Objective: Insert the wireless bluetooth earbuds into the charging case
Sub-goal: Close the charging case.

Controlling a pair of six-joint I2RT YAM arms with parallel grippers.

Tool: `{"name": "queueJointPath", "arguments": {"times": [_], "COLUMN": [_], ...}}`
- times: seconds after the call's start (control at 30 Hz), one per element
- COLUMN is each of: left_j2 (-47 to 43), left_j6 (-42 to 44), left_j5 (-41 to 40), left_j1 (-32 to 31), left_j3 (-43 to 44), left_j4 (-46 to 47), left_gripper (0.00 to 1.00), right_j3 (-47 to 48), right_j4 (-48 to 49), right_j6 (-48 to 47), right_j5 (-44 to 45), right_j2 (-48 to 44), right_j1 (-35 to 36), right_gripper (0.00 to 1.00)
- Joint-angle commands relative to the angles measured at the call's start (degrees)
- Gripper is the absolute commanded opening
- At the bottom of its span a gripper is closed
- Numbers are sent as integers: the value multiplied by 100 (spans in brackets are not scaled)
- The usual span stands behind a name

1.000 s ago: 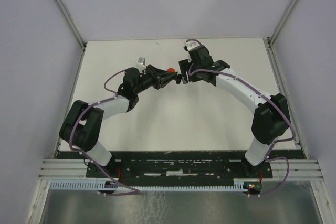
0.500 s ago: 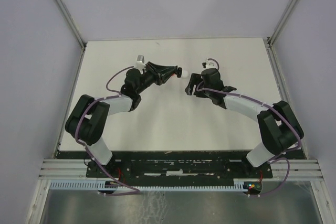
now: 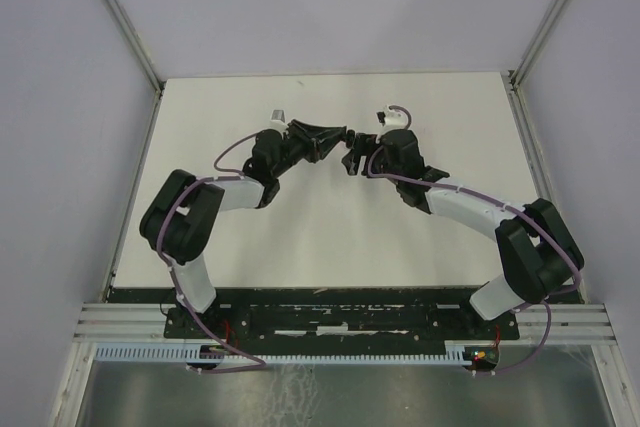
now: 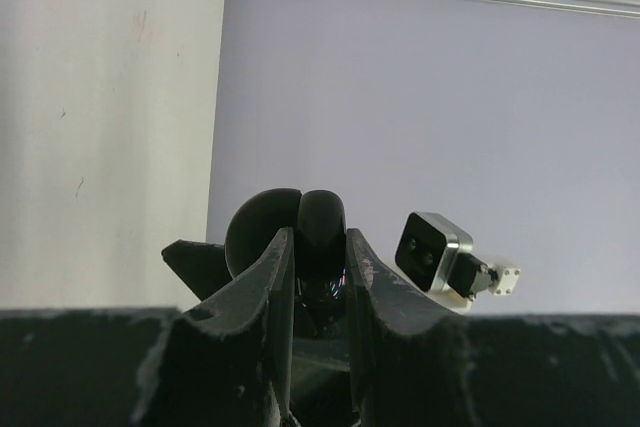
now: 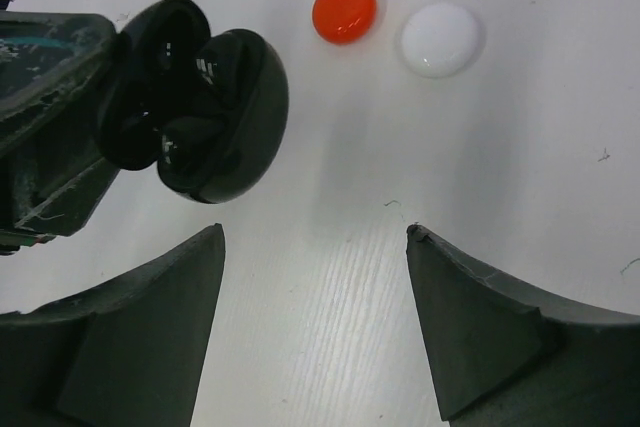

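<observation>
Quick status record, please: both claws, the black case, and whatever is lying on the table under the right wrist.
left claw: shut on the black case, held off the table
black case: lid open; dark earbud shapes seem to sit inside, not certain
right claw: open, empty, above the table, near the case
on table: red disc and white disc, side by side, not touching, no claw on them

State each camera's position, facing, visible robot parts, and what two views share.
Top: above, behind the bases, facing down at the table; both arms show.
Left wrist: faces a wall; the left gripper clamps a black case.
Right wrist: faces down at a red disc and a white disc; the right gripper shows, open.
Shared: both wrist views show the case.
</observation>
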Motion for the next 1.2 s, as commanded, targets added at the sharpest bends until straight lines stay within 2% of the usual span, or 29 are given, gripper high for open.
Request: {"name": "queueJointPath", "arguments": {"times": [0.0, 0.3, 0.67, 1.17], "left_j2": [118, 81, -31, -6], "left_j6": [-262, -305, -345, -393], "left_j5": [-82, 74, 243, 311], "left_j1": [-77, -155, -159, -154], "left_j3": [360, 377, 279, 232], "left_j4": [20, -139, -162, -95], "left_gripper": [3, 3, 3, 3], "right_j3": [335, 342, -55, -311], "right_j4": [213, 501, 1296, 1483], "right_j6": [-386, -979, -1641, -2187], "right_j5": [210, 710, 1086, 1607], "right_j2": [-104, -23, -24, -205], "right_j1": [58, 124, 134, 137], "right_gripper": [81, 82, 82, 82]}}
